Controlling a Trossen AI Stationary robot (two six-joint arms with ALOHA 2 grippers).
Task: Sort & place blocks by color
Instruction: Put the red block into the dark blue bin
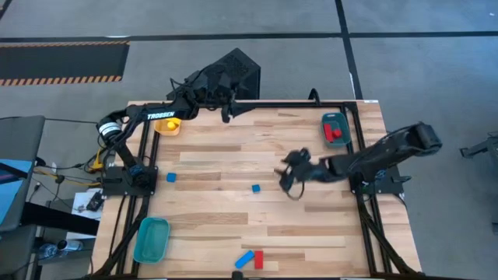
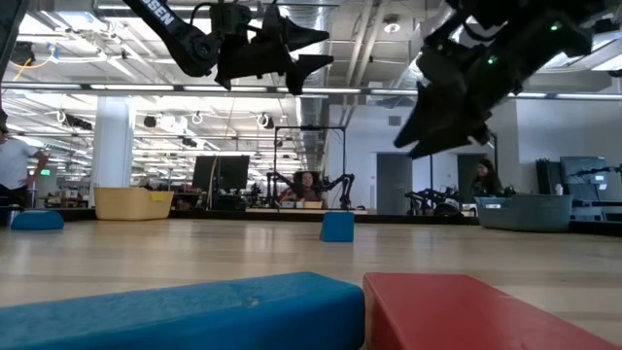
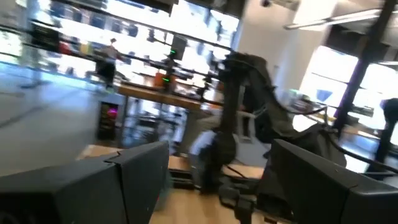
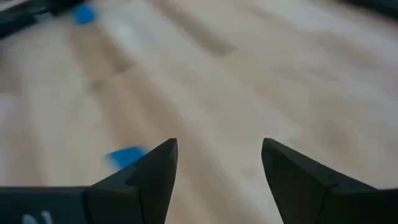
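- Teal tray (image 1: pixel 150 239): lies at the near left corner of the worktop (image 1: pixel 233 233); nothing shows inside it.
- Yellow tray (image 1: pixel 168 124): sits at the far left of the worktop, with a yellow block inside, partly hidden by the left arm.
- Blue cube (image 1: pixel 171 177): rests on the bare wood near the left edge, well apart from both hands.
- Left hand (image 1: pixel 226 110): held high over the far edge of the worktop, beside the yellow tray; its fingers (image 3: pixel 134 177) stand spread with nothing between them.
- Blue bar (image 1: pixel 245 259) and red block (image 1: pixel 258 259): lie side by side, touching or nearly so, at the near edge of the worktop, well apart from either hand.
- Second blue cube (image 1: pixel 255 187): sits near the middle of the worktop, just to the left of the right hand and below its level.
- Right hand (image 1: pixel 291 183): hangs above the middle of the worktop, fingers (image 4: pixel 155 171) parted and empty; in the right wrist view the blue cube (image 4: pixel 126 156) shows just beside one fingertip, not between the two.
- Second teal tray (image 1: pixel 336 128): stands at the far right of the worktop and holds red blocks (image 1: pixel 335 134), well behind the right hand.
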